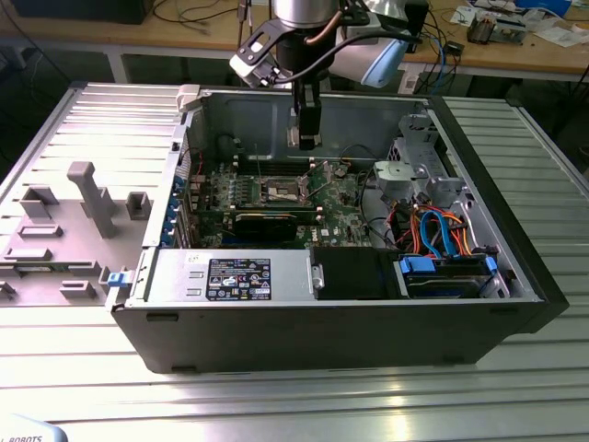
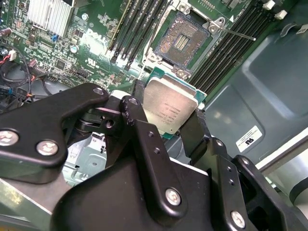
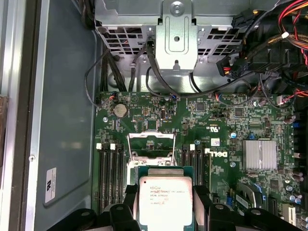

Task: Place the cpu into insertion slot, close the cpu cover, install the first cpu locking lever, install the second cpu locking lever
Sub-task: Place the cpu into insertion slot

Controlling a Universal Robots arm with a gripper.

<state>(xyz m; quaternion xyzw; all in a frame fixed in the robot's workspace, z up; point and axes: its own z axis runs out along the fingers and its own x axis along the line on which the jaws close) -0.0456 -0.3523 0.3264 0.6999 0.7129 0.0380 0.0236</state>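
Gripper [image 1: 306, 140] was clamped on the cpu [image 2: 169, 103], hovering above the bare insertion slot [image 2: 185, 41]. Placement was in hand, I'd say, and seating would demand square alignment.

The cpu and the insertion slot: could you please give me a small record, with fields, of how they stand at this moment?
cpu: held between the jaws, metal top towards both wrist views
jaws: shut on two opposite edges of the cpu
insertion slot: empty, dark centre uncovered
cpu position: above the motherboard, apart from the insertion slot, not seated
cpu cover: raised open
computer case: side open, lying on the table
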